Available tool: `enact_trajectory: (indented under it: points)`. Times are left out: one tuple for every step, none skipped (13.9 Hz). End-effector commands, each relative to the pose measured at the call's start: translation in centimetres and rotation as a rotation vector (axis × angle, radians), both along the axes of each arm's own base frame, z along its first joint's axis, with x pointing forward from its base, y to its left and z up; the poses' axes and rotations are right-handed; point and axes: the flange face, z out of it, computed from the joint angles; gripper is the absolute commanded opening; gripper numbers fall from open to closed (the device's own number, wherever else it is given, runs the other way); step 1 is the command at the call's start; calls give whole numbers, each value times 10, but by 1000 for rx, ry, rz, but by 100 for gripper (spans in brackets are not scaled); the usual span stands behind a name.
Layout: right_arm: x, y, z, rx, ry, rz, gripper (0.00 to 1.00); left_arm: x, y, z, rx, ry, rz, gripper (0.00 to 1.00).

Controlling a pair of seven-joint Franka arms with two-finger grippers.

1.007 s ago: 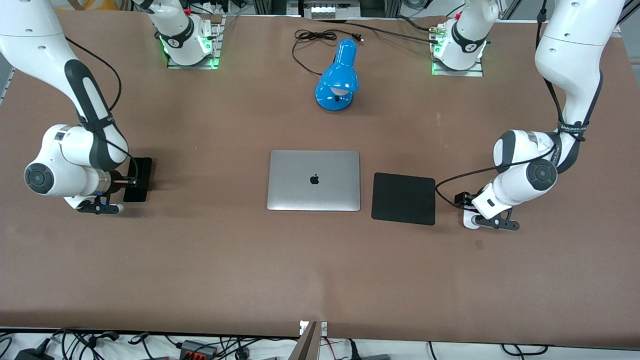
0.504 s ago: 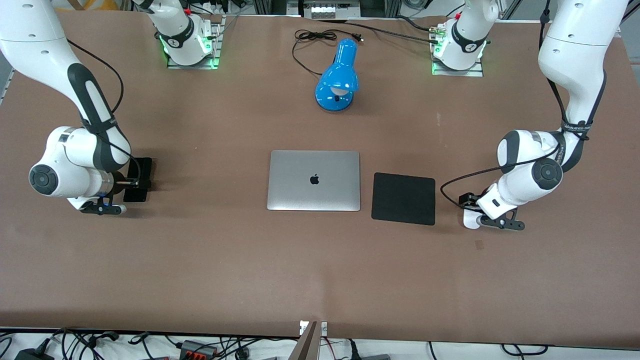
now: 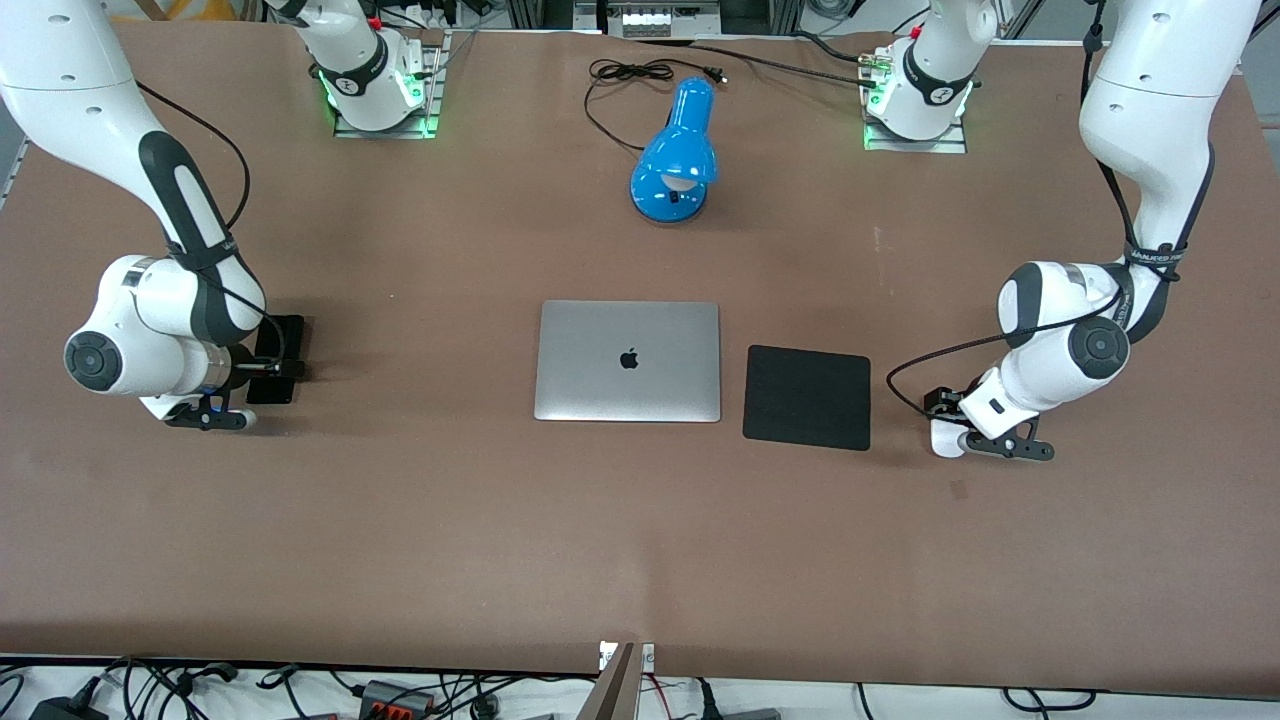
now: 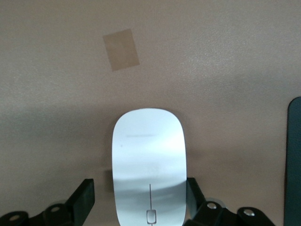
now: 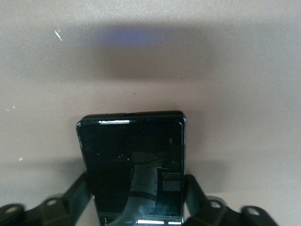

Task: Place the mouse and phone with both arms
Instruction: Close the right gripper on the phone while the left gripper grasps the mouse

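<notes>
The white mouse (image 3: 942,441) lies on the table next to the black pad (image 3: 806,396), toward the left arm's end. My left gripper (image 3: 962,441) is low over it and open. In the left wrist view the mouse (image 4: 149,155) sits between the fingers (image 4: 84,195), with a gap on one side. The black phone (image 3: 290,335) lies flat near the right arm's end. My right gripper (image 3: 262,370) is low over it and open. In the right wrist view the fingers (image 5: 193,188) stand close along both long edges of the phone (image 5: 134,150).
A closed silver laptop (image 3: 628,360) lies mid-table beside the pad. A blue desk lamp (image 3: 675,160) with its cord stands farther from the camera. A small tape patch (image 3: 958,489) lies near the mouse, and it also shows in the left wrist view (image 4: 122,49).
Both wrists have shifted slightly over their objects. The mouse and the phone have stayed in place.
</notes>
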Motion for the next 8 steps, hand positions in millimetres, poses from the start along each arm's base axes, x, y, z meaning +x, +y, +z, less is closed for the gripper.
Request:
enact_trajectory:
  points:
    - [0,6,-5,13,7,8,40,-1,5,1,9,-17,-23,75]
    - [1,7,-4,15,7,16,34,-1,5,1,9,-15,-23,68]
    - [1,7,-2,17,10,21,32,0,5,3,9,-16,-24,64]
    - [1,9,2,19,24,24,28,0,3,6,9,-13,-27,58]
    - [1,11,8,21,31,25,27,0,-1,8,8,-2,-30,52]
    - [2,16,18,24,39,33,27,1,-2,10,9,13,-29,48]
    - [6,35,33,33,29,47,27,6,-4,17,9,21,-26,47]
    - [9,48,47,37,19,51,27,7,-8,26,13,35,-31,45]
